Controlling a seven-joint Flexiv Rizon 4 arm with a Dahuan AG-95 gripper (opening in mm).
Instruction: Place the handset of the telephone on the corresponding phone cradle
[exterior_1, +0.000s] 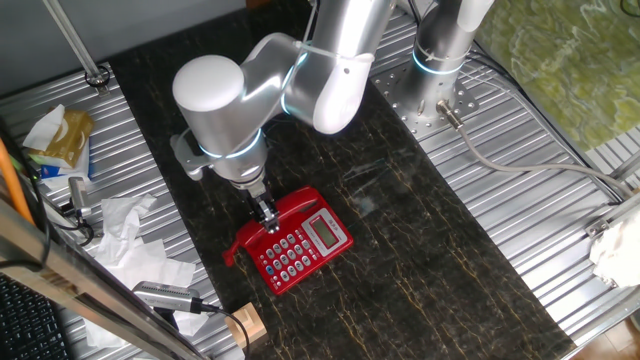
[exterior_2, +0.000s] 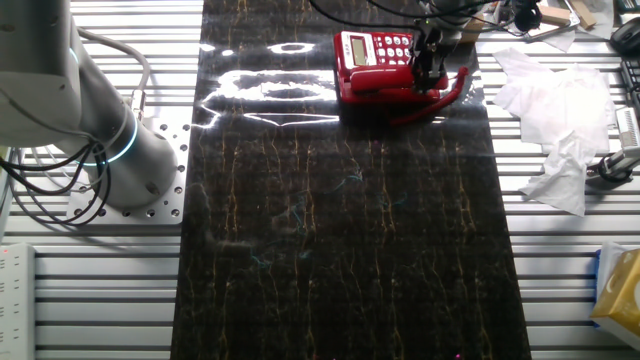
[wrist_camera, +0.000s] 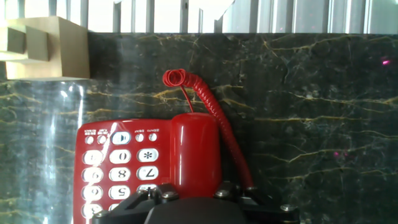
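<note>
One fixed view: the gripper (exterior_1: 265, 212) sits low over the left edge of the telephone (exterior_1: 296, 241), which lies on the dark marble-pattern mat (exterior_1: 420, 240). Crumpled paper (exterior_1: 130, 235) lies on the metal table left of the mat.

Other fixed view: the handset (exterior_2: 385, 84) lies along the phone cradle (exterior_2: 360, 97), beside the keypad, under the fingers. Red cord (exterior_2: 447, 93) curves off the phone's right side.

Hand view: handset runs up from the gripper body beside the keys; coiled cord right of it. Wooden block (wrist_camera: 43, 48) top left. Cannot tell whether the fingers are clamped or apart.
</note>
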